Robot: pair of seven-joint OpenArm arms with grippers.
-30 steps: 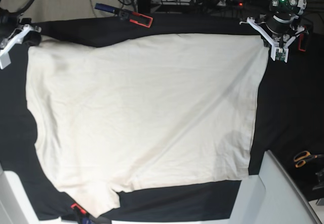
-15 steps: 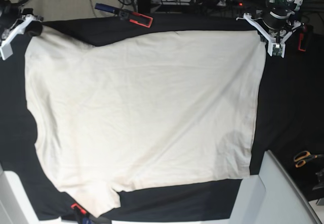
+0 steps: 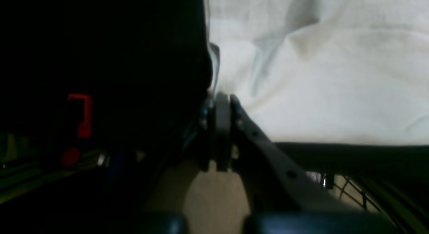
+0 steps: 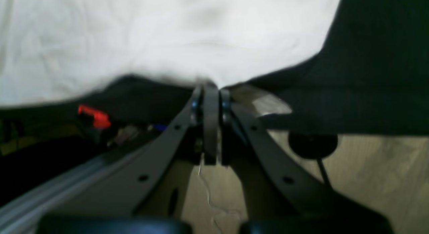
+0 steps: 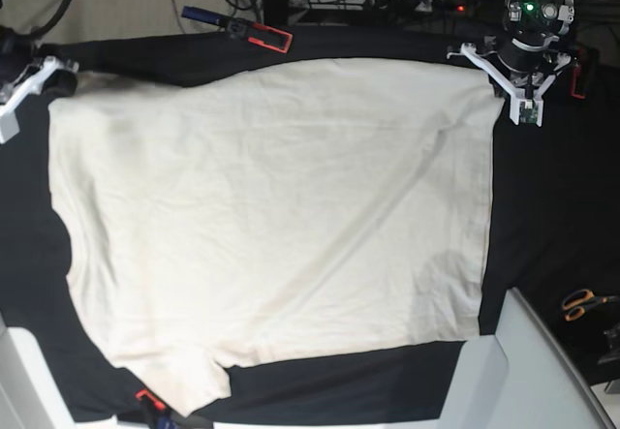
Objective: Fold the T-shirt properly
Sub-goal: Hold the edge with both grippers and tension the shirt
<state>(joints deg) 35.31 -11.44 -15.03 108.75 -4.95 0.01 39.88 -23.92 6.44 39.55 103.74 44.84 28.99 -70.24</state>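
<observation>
Base view, lower frame: the T-shirt (image 5: 271, 216) lies spread flat on the black-draped surface (image 5: 552, 216), one sleeve at lower left beside a red clip (image 5: 147, 399); scissors (image 5: 584, 303) rest at the right edge. The garment's long axis runs left to right across the frame. Upper corners: the left pincer (image 5: 508, 88) is closed on the shirt's upper-right corner, and the right pincer (image 5: 29, 82) is closed on its upper-left corner, so the cloth extends down-frame from both; each arm is nearest its own corner. Any fold would likely carry this held edge toward the lower frame. The wrist views show what the base view cannot: fingers (image 4: 210, 103) pressed together, with cloth apparently pinched between them, though blur leaves the bite depth uncertain. In the left wrist view, the shirt fills the upper right.
</observation>
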